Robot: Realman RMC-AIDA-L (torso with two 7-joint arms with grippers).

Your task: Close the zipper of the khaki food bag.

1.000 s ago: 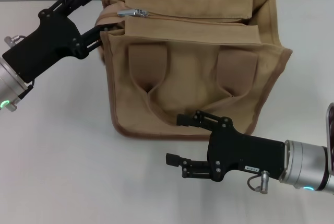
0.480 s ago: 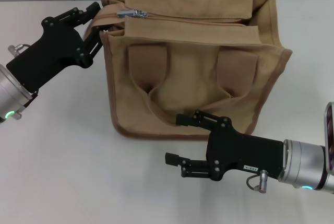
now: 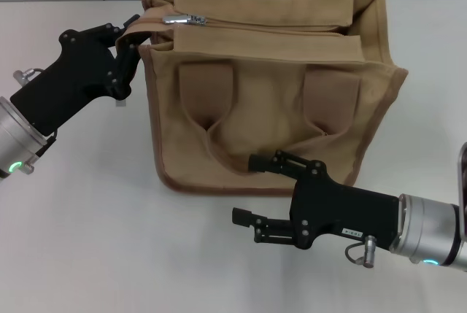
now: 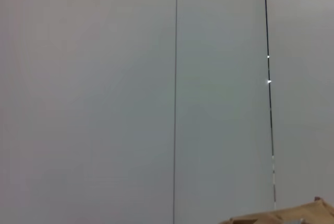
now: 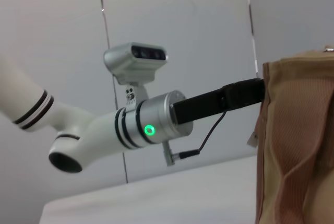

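One left hand [image 3: 133, 33] pinching khaki food bag [image 3: 273, 109] edge.

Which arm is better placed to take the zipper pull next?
Probably the right. The left gripper is busy holding the khaki food bag's top corner, close to the silver pull of the zipper. The right gripper hangs open, low in front of the bag's base, far from the top but free.

Left end effector [image 3: 131, 32] crowds bag [image 3: 270, 101] end; table [image 3: 109, 240] open in front.
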